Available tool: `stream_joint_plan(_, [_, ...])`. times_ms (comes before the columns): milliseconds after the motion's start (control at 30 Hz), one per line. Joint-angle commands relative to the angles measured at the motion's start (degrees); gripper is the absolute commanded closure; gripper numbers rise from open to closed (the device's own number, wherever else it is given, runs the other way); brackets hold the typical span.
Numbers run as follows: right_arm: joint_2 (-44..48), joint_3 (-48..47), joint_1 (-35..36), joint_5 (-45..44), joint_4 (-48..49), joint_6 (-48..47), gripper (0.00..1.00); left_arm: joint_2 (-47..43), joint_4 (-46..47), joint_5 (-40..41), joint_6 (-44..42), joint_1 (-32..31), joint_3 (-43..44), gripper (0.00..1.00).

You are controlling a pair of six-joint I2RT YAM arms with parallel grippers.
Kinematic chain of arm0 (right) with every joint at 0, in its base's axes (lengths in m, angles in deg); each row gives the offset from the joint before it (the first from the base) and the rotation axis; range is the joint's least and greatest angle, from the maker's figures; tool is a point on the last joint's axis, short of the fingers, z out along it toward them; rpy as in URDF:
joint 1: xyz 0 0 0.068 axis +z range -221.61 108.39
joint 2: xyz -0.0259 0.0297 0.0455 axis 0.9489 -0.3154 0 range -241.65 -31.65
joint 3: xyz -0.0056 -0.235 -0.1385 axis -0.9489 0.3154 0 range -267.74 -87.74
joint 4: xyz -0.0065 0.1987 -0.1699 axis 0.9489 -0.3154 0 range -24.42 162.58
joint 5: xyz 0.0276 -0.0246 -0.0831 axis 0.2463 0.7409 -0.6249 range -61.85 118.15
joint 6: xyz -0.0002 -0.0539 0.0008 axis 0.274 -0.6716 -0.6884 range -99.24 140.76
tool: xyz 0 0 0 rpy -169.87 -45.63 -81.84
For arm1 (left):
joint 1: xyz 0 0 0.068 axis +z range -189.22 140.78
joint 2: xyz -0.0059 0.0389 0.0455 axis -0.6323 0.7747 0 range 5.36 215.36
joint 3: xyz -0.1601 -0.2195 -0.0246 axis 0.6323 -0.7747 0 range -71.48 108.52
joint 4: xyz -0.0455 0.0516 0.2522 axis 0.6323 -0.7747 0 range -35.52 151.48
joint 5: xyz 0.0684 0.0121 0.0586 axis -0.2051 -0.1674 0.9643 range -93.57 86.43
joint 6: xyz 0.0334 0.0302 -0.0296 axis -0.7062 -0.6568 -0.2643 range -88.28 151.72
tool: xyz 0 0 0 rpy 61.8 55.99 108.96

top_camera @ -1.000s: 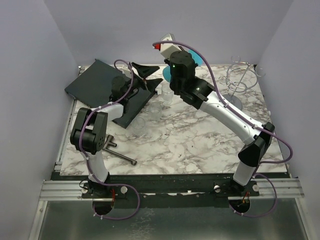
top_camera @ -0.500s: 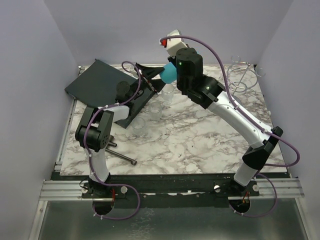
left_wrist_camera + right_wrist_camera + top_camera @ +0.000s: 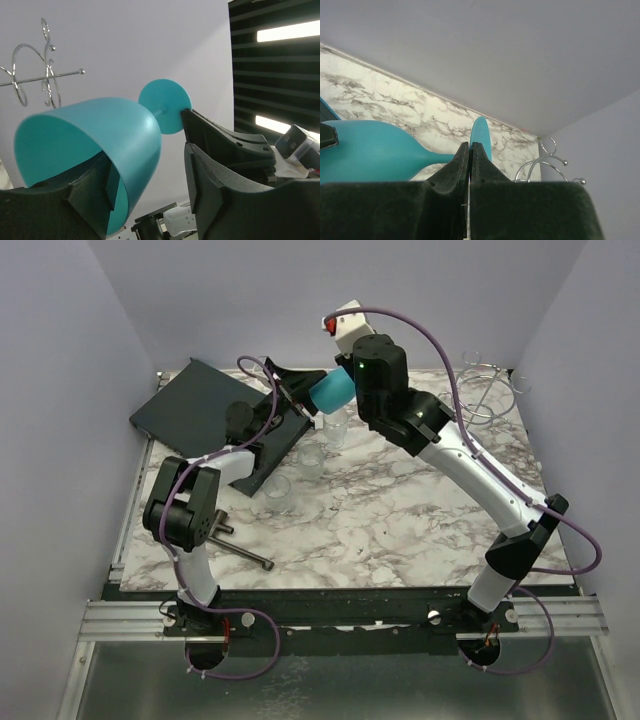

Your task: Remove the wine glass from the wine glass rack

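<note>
Right gripper (image 3: 470, 150): jaws pinched tight on the thin stem of the wine glass (image 3: 330, 392), just short of the foot. Left gripper (image 3: 147, 155): part-way open, one finger (image 3: 107, 182) inside the mouth of the bowl and the other outside the wall, with a visible gap on the outer side, so I read no grip there yet.

Location: the teal glass hangs in the air over the back of the table (image 3: 380, 520), clear of the wine glass rack (image 3: 485, 390), which stands well apart at the back right.

Key relation: the glass lies on its side. Its long axis runs from my left arm to my right, mouth of the bowl toward the left gripper, stem and foot toward the right. Both grippers are at the glass, the left at the rim end.

Judgement: looks like a handover. The left needs to close across the bowl wall, square to the axis, before I release the stem. The bowl is smooth and curved, so a slip is possible.
</note>
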Motion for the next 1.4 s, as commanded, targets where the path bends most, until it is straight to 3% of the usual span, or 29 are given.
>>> stream_joint_plan(0, [2.7, -2.4, -1.6, 4.6, -3.5, 5.5, 1.0, -3.5, 2.4, -0.6, 0.0, -0.1, 0.1, 0.45])
stream_joint_plan(300, [4.6, -1.1, -4.8, 10.6, -6.3, 13.0, 1.0, -6.4, -1.7, -2.6, -1.5, -0.1, 0.7, 0.74])
stream_joint_plan(500, [6.8, 1.6, -5.6, 11.7, -6.7, 18.3, 1.0, -8.8, -10.2, -5.1, -6.3, -0.2, 2.5, 1.0])
stream_joint_plan(567, [7.2, 1.8, -5.7, 11.6, -7.9, 21.2, 0.93, -10.4, -16.3, -6.1, -10.0, -0.2, 3.7, 1.0])
stream_joint_plan(633, [7.6, 1.6, -5.6, 11.7, -9.7, 25.0, 0.79, -12.2, -23.8, -6.7, -14.7, -0.2, 5.1, 1.0])
stream_joint_plan(867, [10.4, 0.9, -5.6, 13.5, -15.3, 38.9, 0.12, -15.7, -51.9, -7.2, -30.8, -0.3, 14.1, 1.0])
stream_joint_plan(933, [11.5, 1.1, -5.6, 13.6, -15.9, 42.1, 0.01, -15.8, -62.0, -6.1, -37.0, -0.9, 19.0, 1.0])
stream_joint_plan(1067, [13.5, 1.9, -9.4, 16.2, -15.2, 46.0, 0.0, -15.5, -79.2, -2.5, -47.7, -2.8, 27.3, 1.0])
stream_joint_plan(1167, [14.3, 1.1, -19.9, 28.6, -15.5, 49.7, 0.0, -14.9, -86.6, -1.1, -51.8, -3.9, 31.1, 1.0])
stream_joint_plan(1367, [13.4, -1.9, -32.8, 46.1, -13.7, 54.2, 0.0, -11.5, -106.0, 8.0, -65.9, -9.9, 43.1, 1.0])
